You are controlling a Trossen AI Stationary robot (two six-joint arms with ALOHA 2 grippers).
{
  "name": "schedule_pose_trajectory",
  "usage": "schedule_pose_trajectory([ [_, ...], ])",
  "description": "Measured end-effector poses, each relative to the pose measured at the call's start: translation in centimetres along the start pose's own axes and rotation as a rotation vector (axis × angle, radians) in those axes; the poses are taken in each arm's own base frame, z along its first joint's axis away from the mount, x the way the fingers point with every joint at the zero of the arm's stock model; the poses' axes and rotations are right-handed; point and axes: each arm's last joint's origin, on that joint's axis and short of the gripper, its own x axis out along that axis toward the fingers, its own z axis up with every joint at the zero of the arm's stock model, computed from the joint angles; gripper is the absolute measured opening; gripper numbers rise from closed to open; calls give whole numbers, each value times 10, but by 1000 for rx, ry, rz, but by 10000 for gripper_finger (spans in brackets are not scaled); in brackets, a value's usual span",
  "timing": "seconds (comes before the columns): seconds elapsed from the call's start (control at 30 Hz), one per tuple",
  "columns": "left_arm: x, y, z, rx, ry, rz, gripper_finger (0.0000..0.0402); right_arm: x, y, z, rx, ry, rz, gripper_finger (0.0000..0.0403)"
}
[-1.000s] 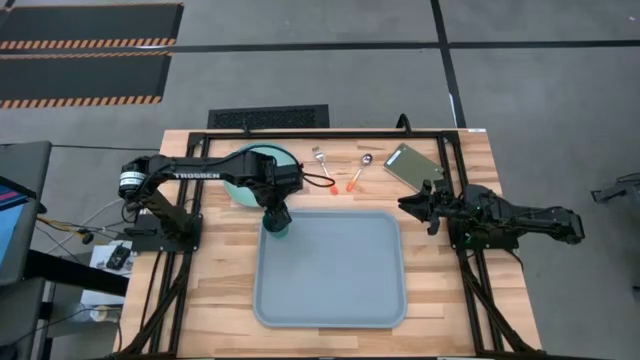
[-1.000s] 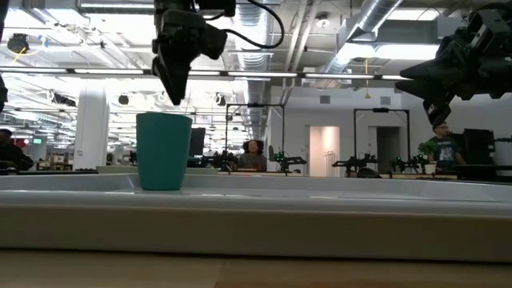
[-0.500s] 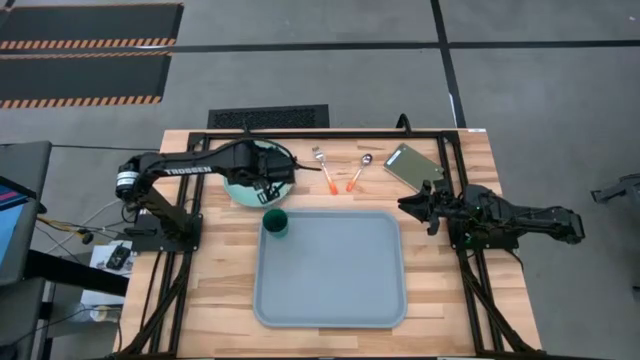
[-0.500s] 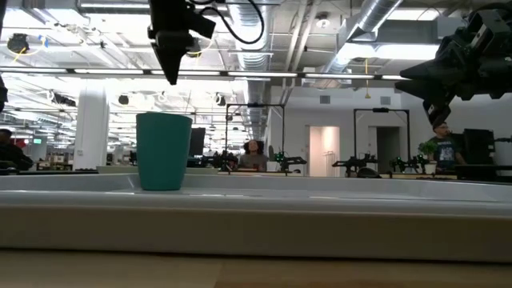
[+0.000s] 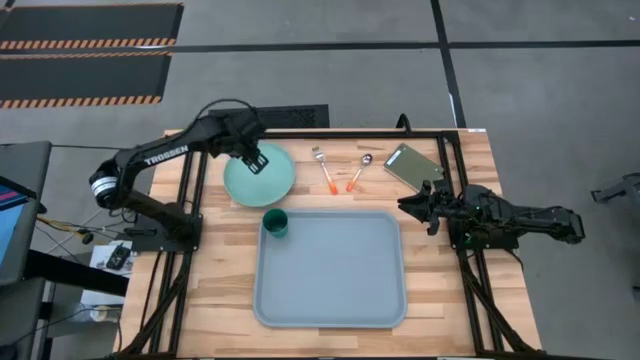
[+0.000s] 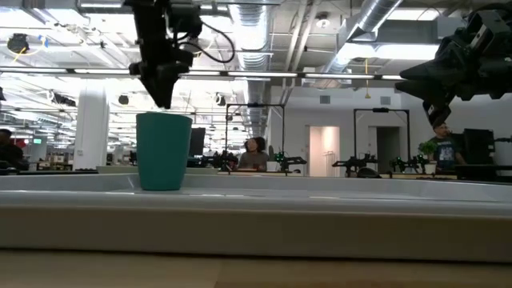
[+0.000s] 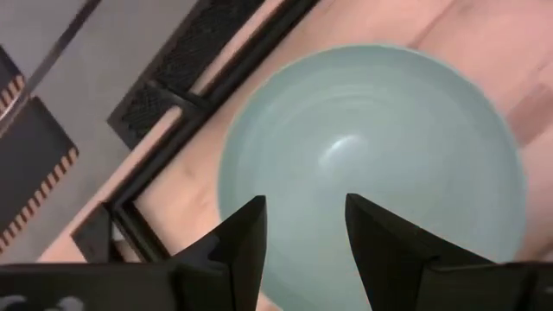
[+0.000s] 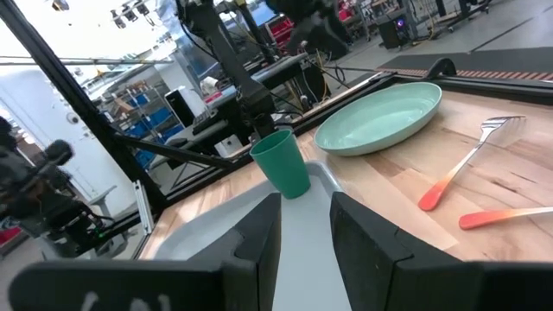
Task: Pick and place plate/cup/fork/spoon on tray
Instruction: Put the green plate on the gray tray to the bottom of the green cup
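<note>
The mint-green plate (image 5: 262, 180) rests on the table at the far left; it also shows in the left wrist view (image 7: 371, 155) and the right wrist view (image 8: 380, 117). My left gripper (image 5: 255, 160) hangs open above the plate's far part, touching nothing (image 7: 302, 216). The teal cup (image 5: 276, 222) stands upright in the far left corner of the pale blue-grey tray (image 5: 335, 285). The fork (image 5: 322, 168) and the spoon (image 5: 358, 172) lie on the table beyond the tray. My right gripper (image 5: 410, 205) waits open at the tray's far right corner (image 8: 302, 207).
A small green-grey flat rectangle (image 5: 410, 165) lies at the far right of the table. A black frame (image 5: 330, 133) runs along the table's far edge. In the low view the cup (image 6: 164, 150) stands below my left gripper (image 6: 160, 88).
My left gripper, open and empty, has gone from above the cup toward the table's far left and now hangs over the plate. The cup has stayed upright in the tray's corner. My right arm has kept still.
</note>
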Motion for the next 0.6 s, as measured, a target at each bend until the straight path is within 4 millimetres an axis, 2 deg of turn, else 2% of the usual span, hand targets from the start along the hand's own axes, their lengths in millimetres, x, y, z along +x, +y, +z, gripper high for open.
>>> schedule_pose_trajectory([
  [0.13, 17, 20, -2, -25, 6, 48, 150, 0, 0, 0, 21, 1, 3, 129],
  [0.23, 29, 28, -6, -59, 10, 18, 161, 0, 0, 0, 32, 2, 3, 129],
  [0.6, 72, 37, -32, -143, 51, -7, 277, 0, 0, 0, 34, 2, 2, 129],
])
